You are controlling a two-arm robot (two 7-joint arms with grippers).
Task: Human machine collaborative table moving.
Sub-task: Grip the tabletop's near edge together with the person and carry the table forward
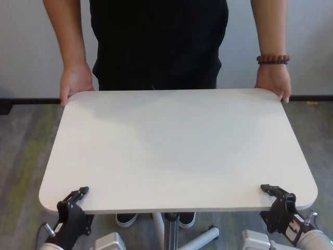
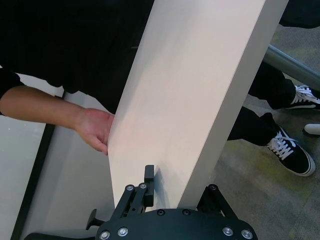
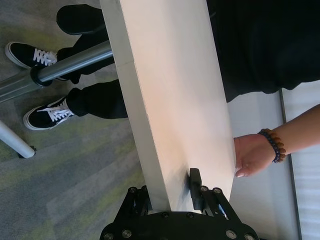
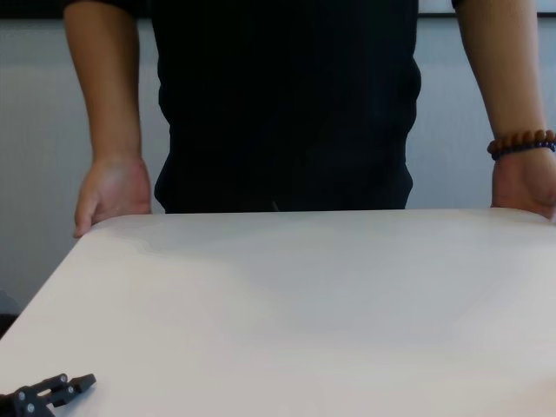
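Observation:
The white table (image 1: 177, 146) stands between me and the human (image 1: 158, 36), who wears a black shirt. The human's hands grip the two far corners, one (image 1: 75, 83) on the left and one (image 1: 273, 80) on the right, below a beaded bracelet (image 1: 273, 60). My left gripper (image 1: 80, 195) is shut on the table's near edge by the left corner, one finger on top and one beneath, as the left wrist view shows (image 2: 180, 187). At the near right corner, my right gripper (image 1: 268, 191) clamps the edge the same way (image 3: 167, 192). The chest view shows only the left gripper's upper finger (image 4: 52, 391).
A grey pedestal leg (image 1: 171, 229) with splayed base feet (image 1: 200, 239) sits under the near edge of the table. The human's black shoes (image 2: 292, 152) stand on grey carpet (image 1: 21, 146) beside the base. A pale wall (image 1: 31, 47) runs behind the human.

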